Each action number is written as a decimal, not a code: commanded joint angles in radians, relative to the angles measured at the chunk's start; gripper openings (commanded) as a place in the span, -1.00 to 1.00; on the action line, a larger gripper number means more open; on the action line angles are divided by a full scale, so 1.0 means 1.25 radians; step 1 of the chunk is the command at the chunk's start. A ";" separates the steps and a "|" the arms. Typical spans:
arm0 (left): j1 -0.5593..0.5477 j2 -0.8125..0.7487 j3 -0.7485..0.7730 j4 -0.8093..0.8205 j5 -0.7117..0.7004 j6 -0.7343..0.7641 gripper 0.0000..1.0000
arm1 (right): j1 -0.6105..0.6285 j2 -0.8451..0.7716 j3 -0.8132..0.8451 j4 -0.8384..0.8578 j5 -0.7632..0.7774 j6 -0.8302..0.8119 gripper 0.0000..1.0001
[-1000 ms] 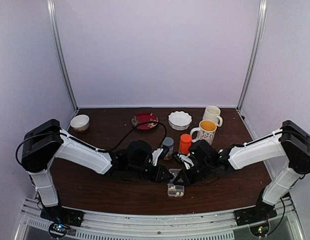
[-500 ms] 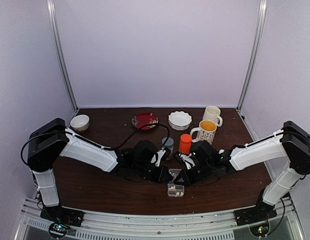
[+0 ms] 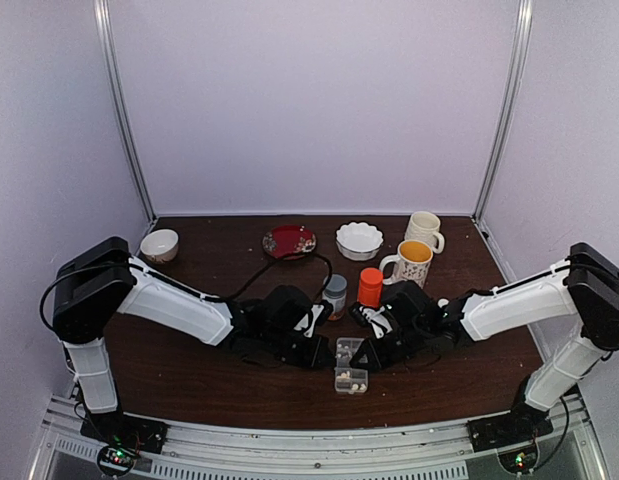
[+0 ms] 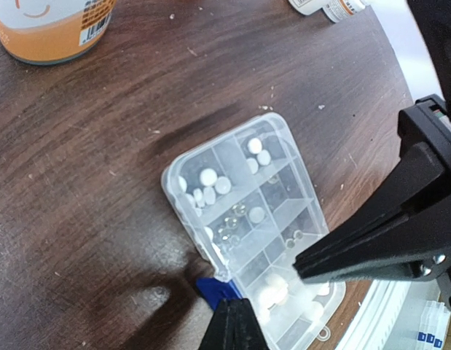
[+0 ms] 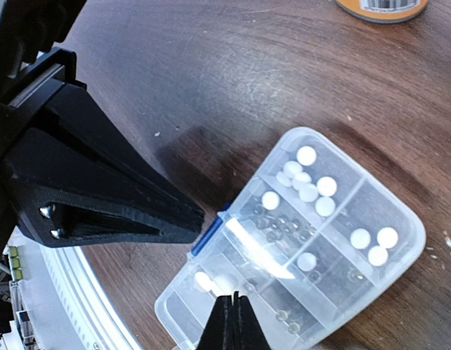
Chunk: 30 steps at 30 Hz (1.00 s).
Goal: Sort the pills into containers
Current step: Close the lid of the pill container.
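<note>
The clear pill box (image 3: 350, 366) lies flat on the brown table near the front edge, between my two grippers. Its lid looks down. White round pills (image 4: 208, 176) lie in several of its containers (image 4: 232, 171), and they also show in the right wrist view (image 5: 307, 155). My left gripper (image 4: 236, 324) is shut, its tips at the blue latch (image 4: 214, 290) on the box's long side. My right gripper (image 5: 231, 321) is shut and empty, its tips over the box's near end (image 5: 210, 292). In the top view the left gripper (image 3: 324, 352) and right gripper (image 3: 365, 355) flank the box.
An orange bottle (image 3: 369, 287) and a grey-capped bottle (image 3: 335, 294) stand just behind the grippers. Two mugs (image 3: 411, 263), a white bowl (image 3: 359, 240), a red plate (image 3: 289, 241) and a small bowl (image 3: 159, 245) stand at the back. Small white bottles (image 4: 331, 6) lie near the right gripper.
The left arm has lowered its gripper a little, toward the table. The right arm and the box have stayed about where they were.
</note>
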 commanded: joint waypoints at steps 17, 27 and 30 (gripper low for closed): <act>0.001 -0.013 -0.004 0.012 -0.010 -0.005 -1.00 | 0.003 -0.060 0.006 -0.152 0.128 -0.027 -0.16; 0.001 -0.043 -0.021 0.003 -0.040 -0.006 -1.00 | 0.003 0.002 0.022 -0.152 0.145 -0.043 -0.21; 0.000 -0.039 -0.019 0.004 -0.035 -0.006 -1.00 | 0.003 0.019 0.027 -0.161 0.150 -0.048 -0.25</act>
